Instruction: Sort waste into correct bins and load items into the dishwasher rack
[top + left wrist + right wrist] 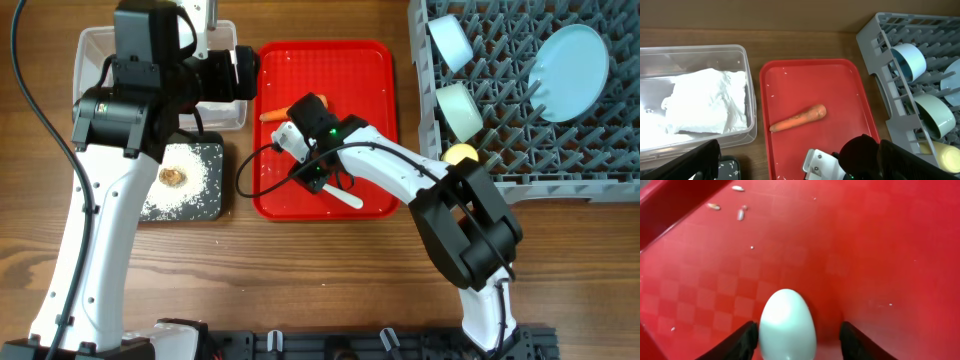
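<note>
An orange carrot (272,116) (799,118) lies on the flat red tray (370,80). A white spoon (346,198) (787,325) also lies on the tray. My right gripper (314,178) (797,335) is open and low over the tray, with the spoon's bowl between its fingers. My left gripper (245,75) (810,160) is open and empty at the clear tub's (95,45) right edge. The tub holds the crumpled white napkin (705,105). The black tray (205,200) holds rice grains (195,172) and a brown lump (173,177).
The grey rack (520,185) at the right holds a light-blue plate (570,58), a light-blue bowl (450,40), a pale-green bowl (460,108) and a yellow cup (461,154). A few rice grains (740,212) lie on the red tray.
</note>
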You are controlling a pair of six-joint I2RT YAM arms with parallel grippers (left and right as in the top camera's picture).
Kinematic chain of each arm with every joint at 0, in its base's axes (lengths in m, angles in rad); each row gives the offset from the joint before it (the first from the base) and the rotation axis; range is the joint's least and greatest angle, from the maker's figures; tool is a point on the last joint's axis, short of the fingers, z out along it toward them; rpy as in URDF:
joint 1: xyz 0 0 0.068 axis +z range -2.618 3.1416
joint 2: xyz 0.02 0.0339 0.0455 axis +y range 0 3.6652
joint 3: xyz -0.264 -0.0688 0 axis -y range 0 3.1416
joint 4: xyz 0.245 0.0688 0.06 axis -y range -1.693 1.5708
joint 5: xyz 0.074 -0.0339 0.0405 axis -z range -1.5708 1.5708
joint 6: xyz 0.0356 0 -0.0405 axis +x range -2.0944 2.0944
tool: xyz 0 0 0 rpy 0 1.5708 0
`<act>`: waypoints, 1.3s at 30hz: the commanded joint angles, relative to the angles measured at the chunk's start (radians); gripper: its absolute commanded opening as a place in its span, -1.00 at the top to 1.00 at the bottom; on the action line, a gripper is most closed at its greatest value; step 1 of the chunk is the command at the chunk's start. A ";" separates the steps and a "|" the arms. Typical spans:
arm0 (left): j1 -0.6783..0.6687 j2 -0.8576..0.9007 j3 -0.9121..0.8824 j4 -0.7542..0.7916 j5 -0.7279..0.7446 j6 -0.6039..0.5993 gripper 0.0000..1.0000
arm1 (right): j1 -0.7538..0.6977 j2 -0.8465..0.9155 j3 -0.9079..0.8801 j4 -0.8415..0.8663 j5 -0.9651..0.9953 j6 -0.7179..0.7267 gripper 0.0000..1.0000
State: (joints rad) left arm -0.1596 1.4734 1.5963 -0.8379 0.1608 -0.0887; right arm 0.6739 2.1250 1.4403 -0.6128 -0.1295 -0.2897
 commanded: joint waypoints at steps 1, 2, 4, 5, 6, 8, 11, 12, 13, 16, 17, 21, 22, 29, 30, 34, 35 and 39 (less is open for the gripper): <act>0.005 0.002 0.001 0.002 -0.002 -0.006 -1.00 | -0.027 0.163 -0.113 -0.055 0.190 0.083 0.02; 0.005 0.002 0.001 0.002 -0.002 -0.006 -1.00 | -0.027 0.174 -0.113 -0.058 0.189 0.083 0.03; 0.005 0.002 0.001 0.002 -0.002 -0.006 -1.00 | -0.027 0.183 -0.114 -0.062 0.188 0.084 0.12; 0.005 0.002 0.001 0.002 -0.002 -0.006 -1.00 | -0.027 0.183 -0.114 -0.061 0.182 0.085 0.18; 0.005 0.002 0.001 0.002 -0.002 -0.006 -1.00 | -0.027 0.183 -0.114 -0.060 0.177 0.088 0.25; 0.005 0.002 0.001 0.002 -0.002 -0.006 -1.00 | -0.027 0.183 -0.114 -0.058 0.173 0.109 0.43; 0.005 0.002 0.001 0.002 -0.002 -0.006 -1.00 | -0.030 0.183 -0.114 -0.054 0.123 0.110 0.53; 0.005 0.002 0.001 0.002 -0.002 -0.006 -1.00 | -0.032 0.183 -0.114 -0.055 0.106 0.110 0.62; 0.005 0.002 0.001 0.002 -0.002 -0.006 -1.00 | -0.036 0.182 -0.113 -0.056 0.094 0.113 0.71; 0.005 0.002 0.001 0.002 -0.002 -0.006 -1.00 | -0.060 0.178 -0.086 -0.088 0.056 0.135 0.75; 0.005 0.002 0.001 0.002 -0.002 -0.006 -1.00 | -0.072 0.171 -0.070 -0.108 0.049 0.135 0.76; 0.005 0.002 0.001 0.002 -0.002 -0.006 -1.00 | -0.124 0.112 -0.026 -0.152 0.015 0.136 0.77; 0.005 0.002 0.001 0.002 -0.002 -0.006 -1.00 | -0.139 0.096 -0.011 -0.172 0.016 0.136 0.77; 0.005 0.002 0.001 0.002 -0.002 -0.006 -1.00 | -0.190 0.019 0.086 -0.241 0.001 0.136 0.78; 0.005 0.002 0.001 0.002 -0.002 -0.006 -1.00 | -0.195 0.011 0.097 -0.249 -0.008 0.136 0.78; 0.005 0.002 0.001 0.002 -0.002 -0.006 -1.00 | -0.256 -0.068 0.174 -0.269 -0.102 0.161 0.79; 0.005 0.002 0.001 0.002 -0.002 -0.006 -1.00 | -0.267 -0.085 0.185 -0.270 -0.111 0.162 0.79; 0.005 0.002 0.001 0.002 -0.002 -0.006 -1.00 | -0.344 -0.208 0.210 -0.272 -0.116 0.161 0.79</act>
State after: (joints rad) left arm -0.1596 1.4734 1.5963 -0.8379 0.1612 -0.0887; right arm 0.3679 2.0132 1.6180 -0.8829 -0.2138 -0.1413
